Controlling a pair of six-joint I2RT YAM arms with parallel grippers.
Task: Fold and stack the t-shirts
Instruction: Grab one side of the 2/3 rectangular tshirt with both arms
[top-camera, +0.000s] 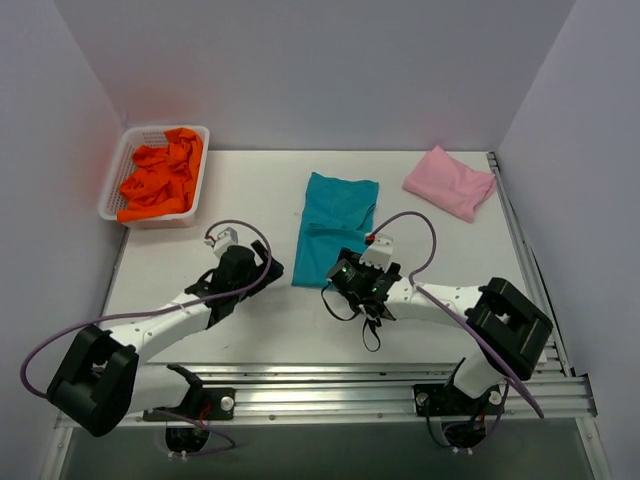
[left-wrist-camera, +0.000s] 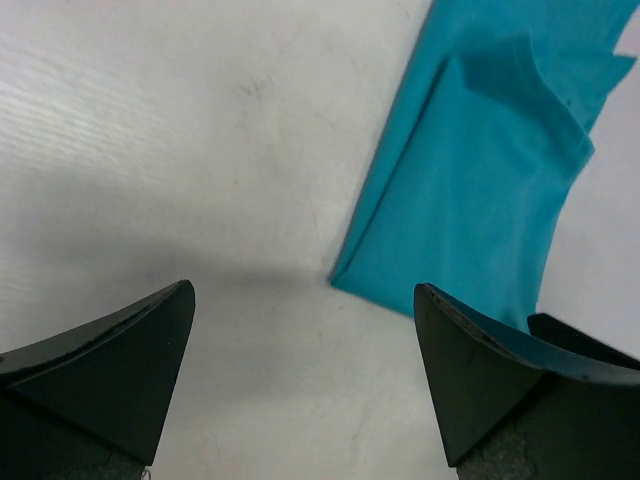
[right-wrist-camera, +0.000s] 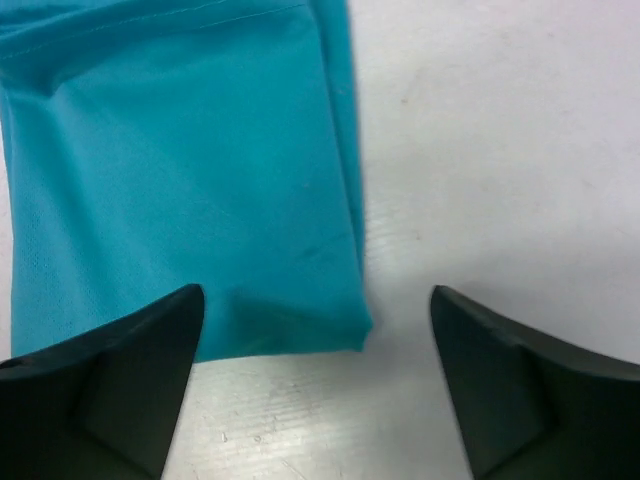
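Note:
A teal t-shirt (top-camera: 332, 222) lies folded into a long strip at the middle of the table. It also shows in the left wrist view (left-wrist-camera: 480, 190) and the right wrist view (right-wrist-camera: 190, 190). A pink t-shirt (top-camera: 449, 182) lies folded at the back right. Several orange t-shirts (top-camera: 162, 178) fill the white basket (top-camera: 124, 163). My left gripper (top-camera: 262, 270) is open and empty, just left of the teal shirt's near left corner. My right gripper (top-camera: 345, 272) is open and empty over the shirt's near right corner.
The white lattice basket stands at the back left corner. Metal rails (top-camera: 400, 385) run along the near edge. A rail (top-camera: 520, 225) runs down the right side. Grey walls close in the table on three sides.

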